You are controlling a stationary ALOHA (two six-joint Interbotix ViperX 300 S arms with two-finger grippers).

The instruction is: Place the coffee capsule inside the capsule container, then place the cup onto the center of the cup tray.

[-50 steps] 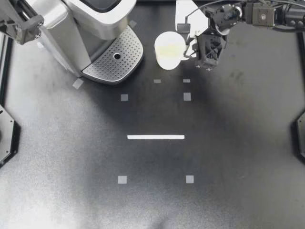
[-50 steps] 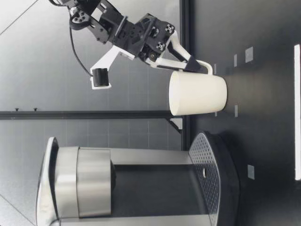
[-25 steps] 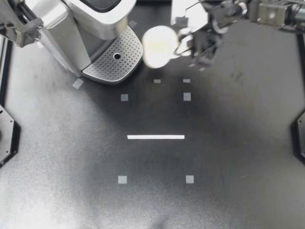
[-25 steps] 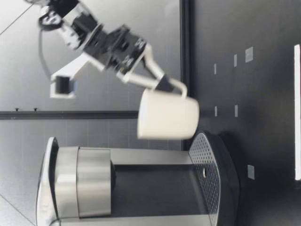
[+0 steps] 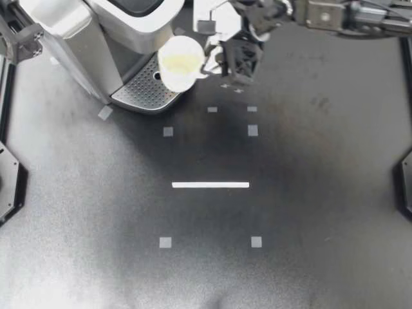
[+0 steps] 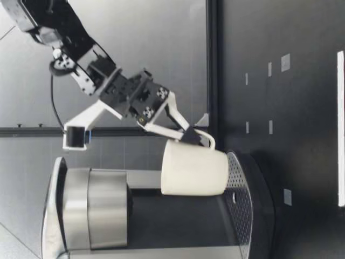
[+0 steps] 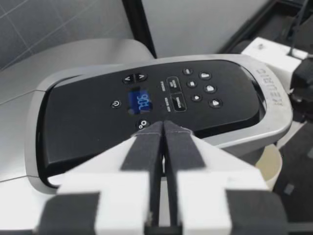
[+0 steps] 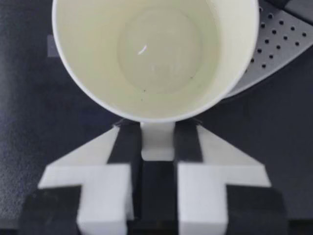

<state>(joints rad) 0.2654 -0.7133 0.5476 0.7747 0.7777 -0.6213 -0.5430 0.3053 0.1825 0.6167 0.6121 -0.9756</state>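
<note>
The white cup (image 5: pixel 180 61) hangs upright over the right part of the perforated cup tray (image 5: pixel 143 94) of the silver coffee machine (image 5: pixel 106 26). My right gripper (image 5: pixel 214 61) is shut on the cup's handle. In the right wrist view the handle (image 8: pixel 157 139) sits pinched between both fingers, the cup (image 8: pixel 156 54) holds some pale yellowish liquid, and the tray (image 8: pixel 281 41) lies beyond it. The low view shows the cup (image 6: pixel 194 167) just above the tray (image 6: pixel 241 178). My left gripper (image 5: pixel 29 40) is shut and empty beside the machine, pointing over its black button panel (image 7: pixel 146 105). No capsule shows.
Small grey tape squares (image 5: pixel 252 131) and a white tape line (image 5: pixel 210 185) mark the dark table in front of the machine. The machine's overhanging head (image 6: pixel 91 208) stands above the tray, next to the cup.
My right gripper has lifted the cup off the table and carried it left toward the machine, from beside the tray to above it. The left arm has hardly moved.
</note>
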